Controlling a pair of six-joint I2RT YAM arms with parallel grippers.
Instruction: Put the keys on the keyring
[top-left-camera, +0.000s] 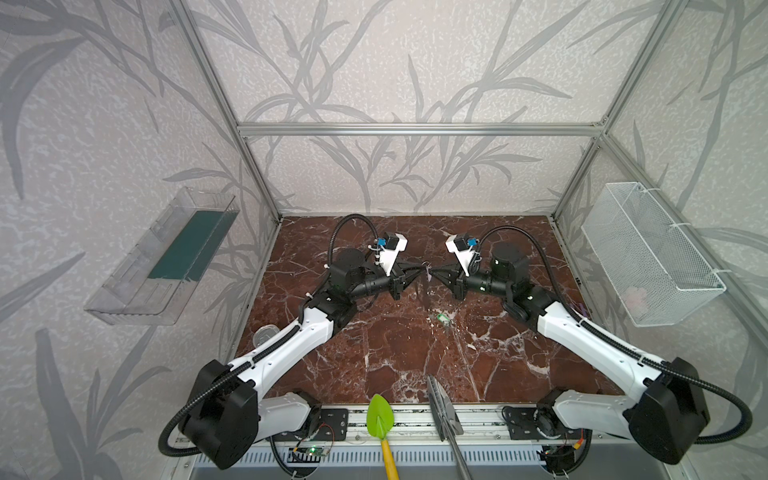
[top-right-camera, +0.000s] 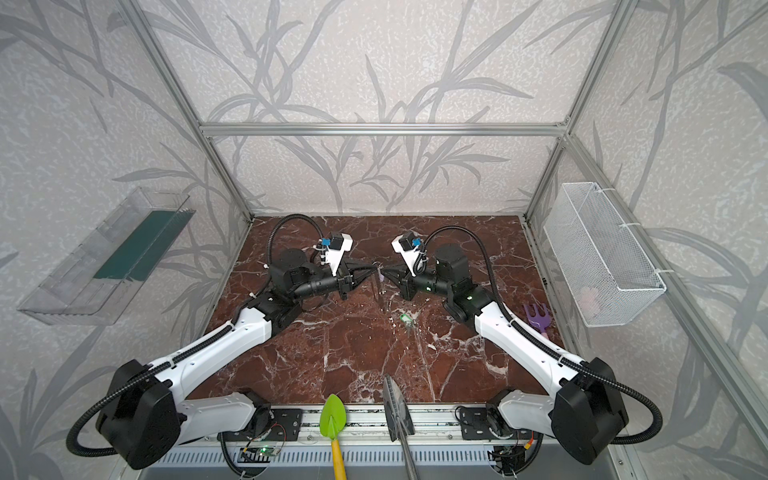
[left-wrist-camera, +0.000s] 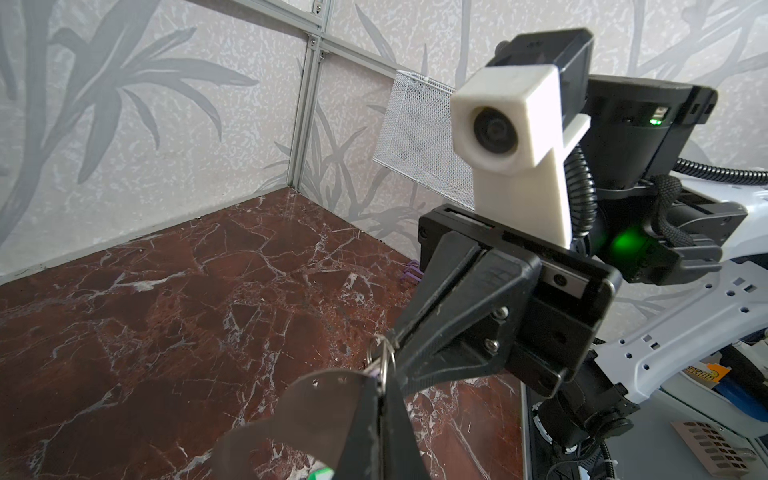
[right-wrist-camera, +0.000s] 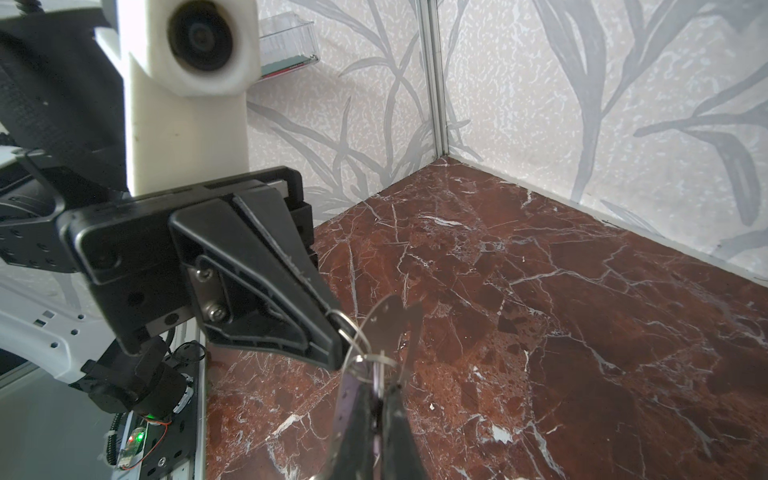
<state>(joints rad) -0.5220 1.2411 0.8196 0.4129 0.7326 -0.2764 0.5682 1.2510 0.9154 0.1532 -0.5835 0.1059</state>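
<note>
The red-brown marble-patterned bench (top-left-camera: 395, 353) is carrying both white-and-black arms, which are reaching inward and meeting tip to tip above its middle, forearms roughly level.

Flat grey-beige D-shaped keyring tag (left-wrist-camera: 316, 399) with its thin metal split ring (left-wrist-camera: 384, 361) is hanging in the air between the two grippers, well clear of the bench.

Left gripper (right-wrist-camera: 336, 332) is clenching on the split ring, jaws fully together.

Right gripper (left-wrist-camera: 392, 345) is also pinched shut at the ring; a sliver of lilac is showing at its tips in the wrist views, probably the pale lilac-headed silver key (right-wrist-camera: 376, 382), but whether it is already threaded cannot be told.

Small silver key with bright green plastic head (top-left-camera: 442, 319) is lying flat on the bench, just in front of the right gripper and apart from everything else.

Judgement: task is partway at best. The lilac key is being worked at the ring; the green key is untouched and is remaining to be picked up and threaded.
</note>
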